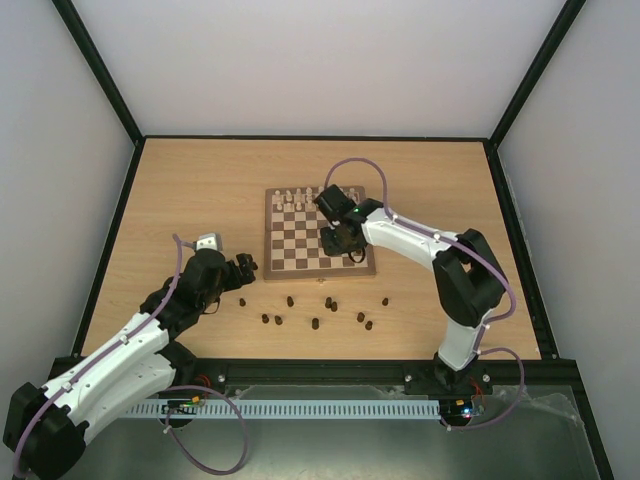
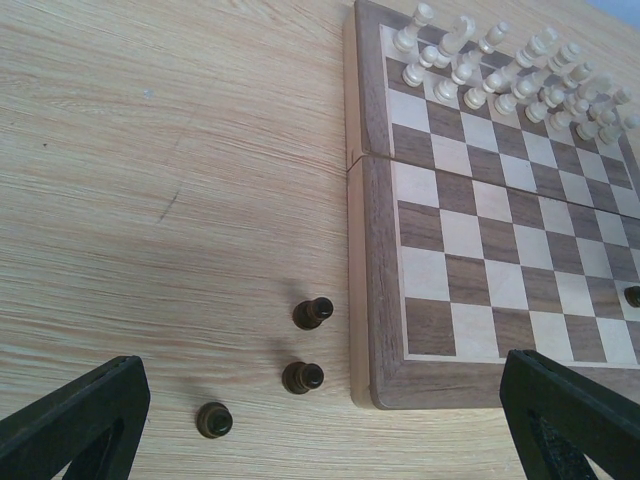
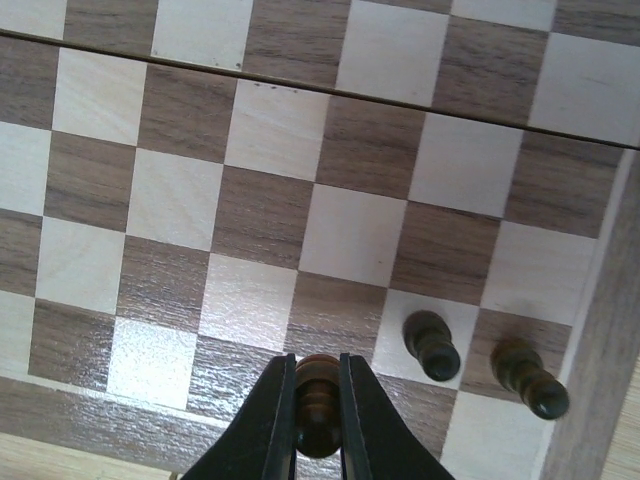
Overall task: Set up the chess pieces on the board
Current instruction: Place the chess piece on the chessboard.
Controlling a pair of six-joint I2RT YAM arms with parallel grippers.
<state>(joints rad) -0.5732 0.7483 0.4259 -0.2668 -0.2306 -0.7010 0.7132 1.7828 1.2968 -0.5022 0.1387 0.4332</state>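
Right tool (image 3: 318, 440) clamped on dark chess piece (image 3: 318, 395) | left tool (image 2: 325, 430) apart over tabletop (image 2: 150, 150) | step: placing on board (image 3: 180, 200), near row | next: lower, probably onto third-from-right square, release.

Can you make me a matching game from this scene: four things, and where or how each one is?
1 cream-white chessmen
2 loose dark chess pieces
3 right end effector
4 left end effector

A open, beside the board
B on the board's far rows
C shut on a dark piece
D scattered on the table

Pairs: 1-B, 2-D, 3-C, 4-A.
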